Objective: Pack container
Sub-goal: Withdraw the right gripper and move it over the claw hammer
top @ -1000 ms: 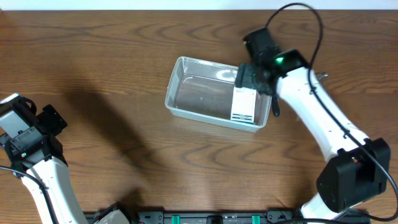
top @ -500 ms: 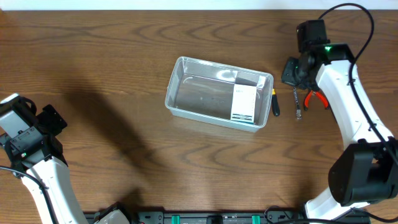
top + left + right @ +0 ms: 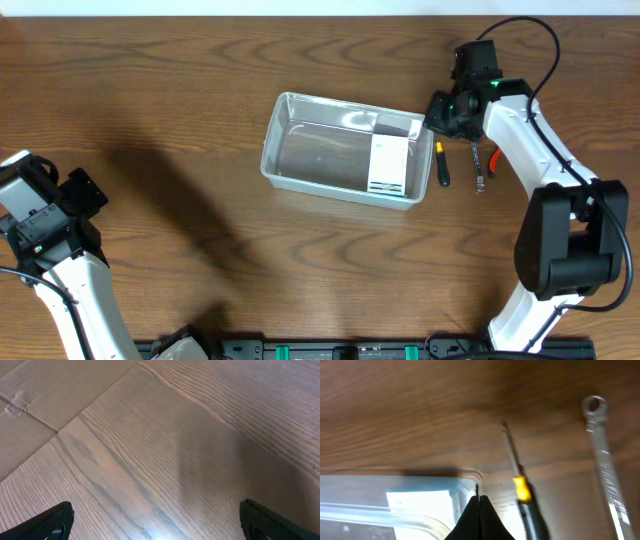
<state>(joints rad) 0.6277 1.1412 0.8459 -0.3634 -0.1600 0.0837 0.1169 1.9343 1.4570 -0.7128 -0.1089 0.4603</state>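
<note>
Clear plastic container [image 3: 315, 155], rectangular with rounded corners, a rim and shallow walls, lying slightly askew at mid-table [image 3: 150, 80]; the right gripper [image 3: 438, 112] sits at its far right corner, fingers drawn together at the rim, though whether they nip the wall cannot be told; a small white box [image 3: 388, 165] lies flat in the container's right end, its print too blurred to read; just beside the right wall lie a screwdriver [image 3: 441, 165] with a black handle and yellow collar, then a wrench [image 3: 478, 170], then red-handled pliers [image 3: 497, 158]; the left gripper [image 3: 160, 525], well apart over bare wood, holds its fingers [image 3: 55, 520] wide apart.
</note>
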